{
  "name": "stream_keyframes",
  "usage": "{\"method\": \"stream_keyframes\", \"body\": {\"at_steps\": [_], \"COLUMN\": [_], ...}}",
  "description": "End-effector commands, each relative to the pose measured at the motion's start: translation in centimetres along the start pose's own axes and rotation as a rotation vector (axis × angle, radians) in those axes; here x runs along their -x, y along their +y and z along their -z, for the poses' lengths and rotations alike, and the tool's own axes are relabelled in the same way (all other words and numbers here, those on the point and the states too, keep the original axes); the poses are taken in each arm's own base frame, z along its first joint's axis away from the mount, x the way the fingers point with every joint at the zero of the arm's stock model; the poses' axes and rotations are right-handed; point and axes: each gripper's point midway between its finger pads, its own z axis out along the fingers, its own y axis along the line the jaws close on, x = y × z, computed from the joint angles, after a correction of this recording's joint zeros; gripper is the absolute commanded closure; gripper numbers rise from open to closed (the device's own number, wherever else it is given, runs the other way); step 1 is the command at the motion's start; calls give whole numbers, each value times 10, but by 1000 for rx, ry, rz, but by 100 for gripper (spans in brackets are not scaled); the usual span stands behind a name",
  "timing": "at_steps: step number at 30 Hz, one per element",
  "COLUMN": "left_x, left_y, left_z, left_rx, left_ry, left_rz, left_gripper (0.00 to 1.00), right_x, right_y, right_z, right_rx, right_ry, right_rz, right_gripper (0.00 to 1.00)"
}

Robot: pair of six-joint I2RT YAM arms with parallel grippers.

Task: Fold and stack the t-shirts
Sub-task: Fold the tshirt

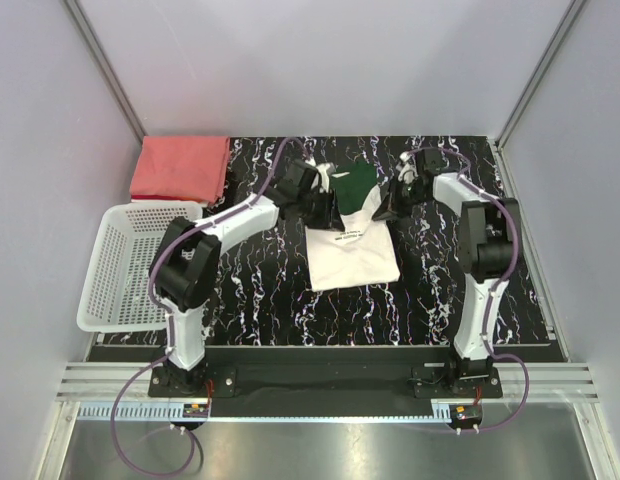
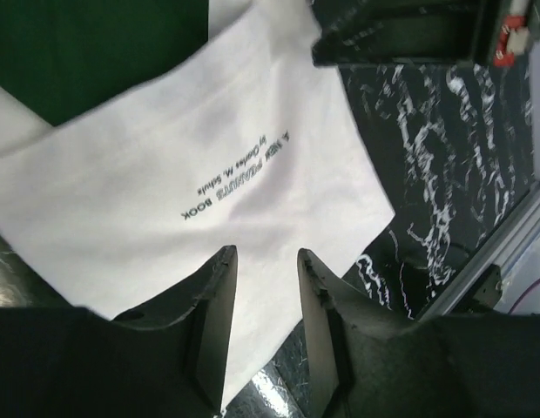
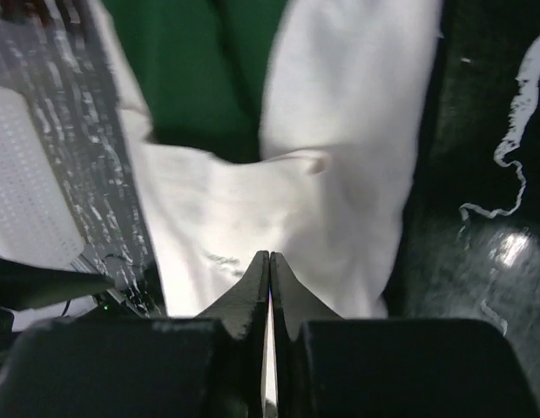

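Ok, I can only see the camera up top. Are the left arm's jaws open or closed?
Observer: Open. The left wrist view shows the left gripper with a clear gap between its jaws, over the white shirt.
Operator: And what do the tiny words on it say?
Observer: The lettering reads "A NEW PEANUTS BOOK". It is upside down from that camera.
Operator: And the other arm?
Observer: The right gripper has its jaws shut, and it looks to be pinching the shirt's white cloth.
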Motion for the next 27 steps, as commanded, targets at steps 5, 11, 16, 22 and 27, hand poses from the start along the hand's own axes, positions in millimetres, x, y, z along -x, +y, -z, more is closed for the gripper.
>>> {"method": "stream_keyframes", "body": {"at_steps": [5, 11, 16, 22, 27], "left_x": [-37, -20, 9, -18, -40], "left_y": [54, 71, 49, 29, 26], "left_z": [-28, -13, 24, 48, 66], "left_rx": [154, 205, 200, 139, 110], "left_ry": [42, 17, -48, -30, -51], "left_rz": [39, 71, 22, 22, 32], "left_gripper": [62, 62, 61, 60, 59], "right_x": [6, 17, 20, -20, -37], "right_y": [-43, -13, 43, 91, 76], "right_z": [-25, -1, 33, 6, -36], "right_rx": [6, 70, 177, 296, 298], "right_ry": [33, -7, -54, 57, 124], "right_rz": [-86, -60, -3, 38, -1], "right_gripper": [94, 92, 91, 90, 90]}}
